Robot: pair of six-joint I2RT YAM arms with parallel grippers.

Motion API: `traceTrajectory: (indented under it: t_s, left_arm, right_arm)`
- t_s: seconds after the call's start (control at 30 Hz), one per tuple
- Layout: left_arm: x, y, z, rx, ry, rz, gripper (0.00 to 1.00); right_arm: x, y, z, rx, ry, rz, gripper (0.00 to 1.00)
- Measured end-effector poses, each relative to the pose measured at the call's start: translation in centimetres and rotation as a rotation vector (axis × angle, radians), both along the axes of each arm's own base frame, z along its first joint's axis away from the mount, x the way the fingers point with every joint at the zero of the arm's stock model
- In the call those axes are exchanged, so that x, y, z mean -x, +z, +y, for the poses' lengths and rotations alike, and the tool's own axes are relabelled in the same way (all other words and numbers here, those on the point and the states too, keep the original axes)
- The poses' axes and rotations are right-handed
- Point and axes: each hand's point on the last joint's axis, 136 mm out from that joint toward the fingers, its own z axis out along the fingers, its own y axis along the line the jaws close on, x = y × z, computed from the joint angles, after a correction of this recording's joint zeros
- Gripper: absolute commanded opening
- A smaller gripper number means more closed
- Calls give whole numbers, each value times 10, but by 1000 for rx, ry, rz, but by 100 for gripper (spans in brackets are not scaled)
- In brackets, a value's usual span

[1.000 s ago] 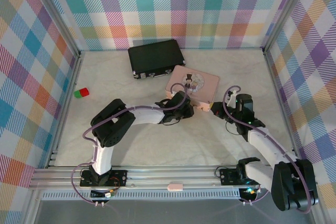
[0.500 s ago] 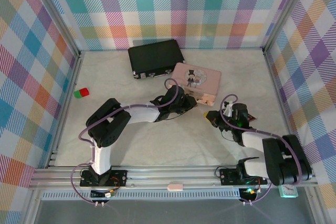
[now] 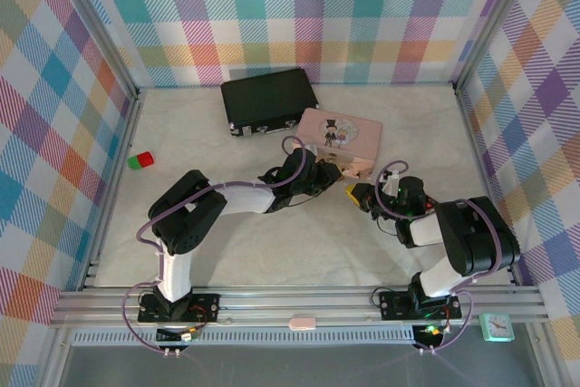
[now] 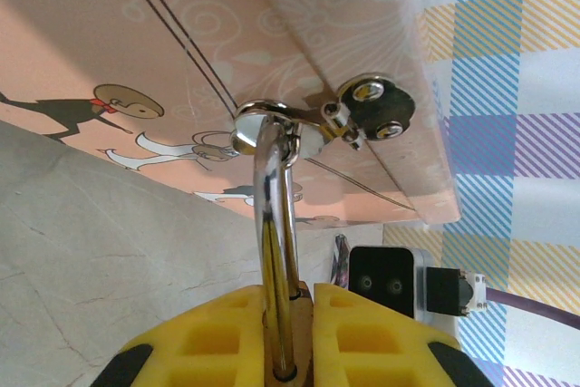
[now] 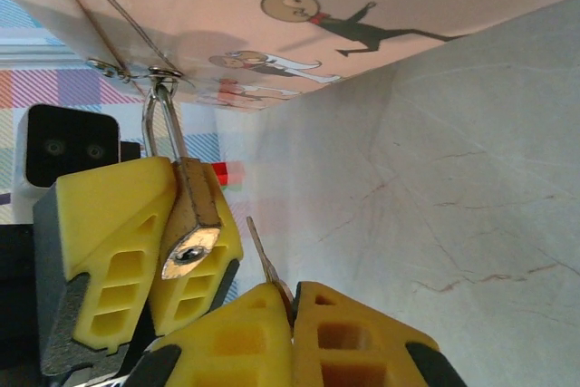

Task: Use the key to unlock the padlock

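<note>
My left tool (image 4: 288, 301) clamped the tiny brass padlock (image 5: 192, 215), whose thin silver shackle (image 4: 276, 215) hung from the clasp (image 4: 272, 120) on the near edge of the pink illustrated box (image 4: 136, 33). My right tool (image 5: 292, 301) pinched the small dark grey metal key (image 5: 261, 256), its tip just beside the keyhole (image 5: 186, 256) and perhaps slightly off-axis. I judged it wanted squaring before a gentle push.

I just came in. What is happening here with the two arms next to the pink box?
The left gripper is shut on a tiny brass-coloured padlock, whose thin silver shackle hangs through the metal clasp of the pink box. The right gripper pinches a small thin grey metal key. The key's tip is close to the padlock's bottom face, but not yet in the keyhole.
</note>
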Motion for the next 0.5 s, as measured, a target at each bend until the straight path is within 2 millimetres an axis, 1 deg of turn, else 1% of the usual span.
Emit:
traceTrajectory:
  t_s: [0.2,0.4,0.5]
  left_arm:
    - [0,0,0,2,0,-2,0]
    - [-2,5,-2,18,0,-17,0]
    - [-2,7,-2,22,-1,-21,0]
  right_arm:
    - [1,6,6,-18,21,-11,0]
    - [3,14,6,-19,23,-21,0]
    - [3,15,6,-16,24,-18,0]
